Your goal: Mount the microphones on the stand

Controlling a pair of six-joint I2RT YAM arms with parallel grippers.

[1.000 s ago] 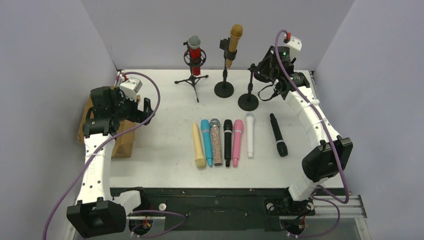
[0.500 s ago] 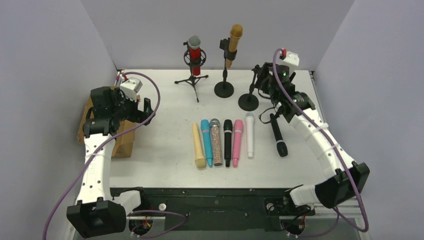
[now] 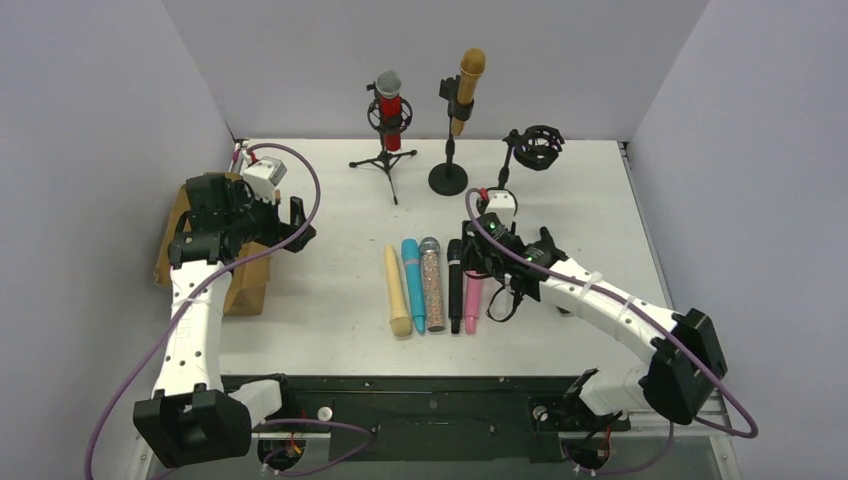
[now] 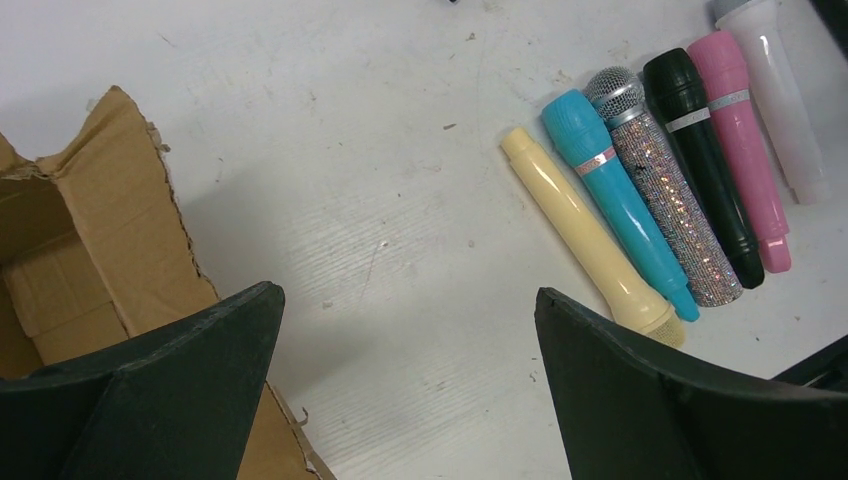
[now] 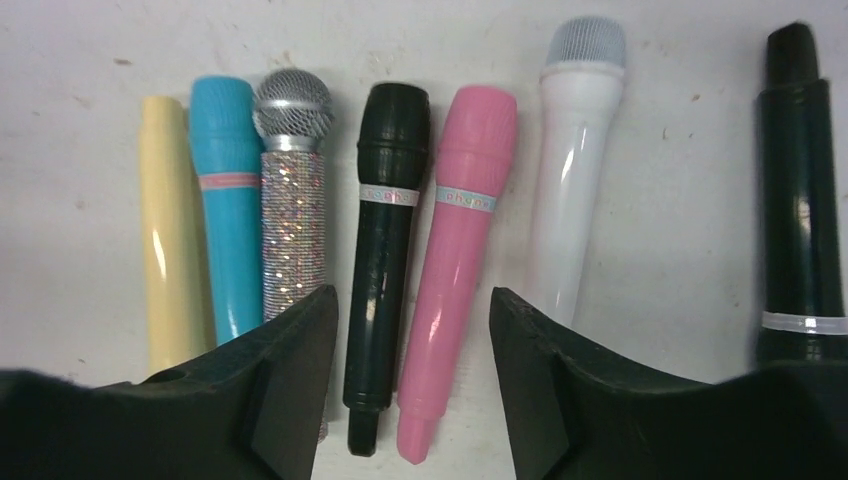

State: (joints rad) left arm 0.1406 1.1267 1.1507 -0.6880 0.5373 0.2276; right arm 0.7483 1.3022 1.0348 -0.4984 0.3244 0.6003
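A red microphone with a grey mesh head sits in the tripod stand. A golden-brown one is clipped in the round-base stand. A third stand with a shock mount holds nothing. On the table lie cream, teal, glittery, black, pink and white microphones, plus a long black one. My right gripper is open over the black and pink ones. My left gripper is wide open above bare table.
A torn cardboard box lies at the table's left edge under my left arm. In the top view my right arm covers the white and long black microphones. Grey walls enclose the table on three sides.
My right arm has swung from the shock-mount stand at the back right down and leftward to the row of microphones. The left arm has hardly moved.
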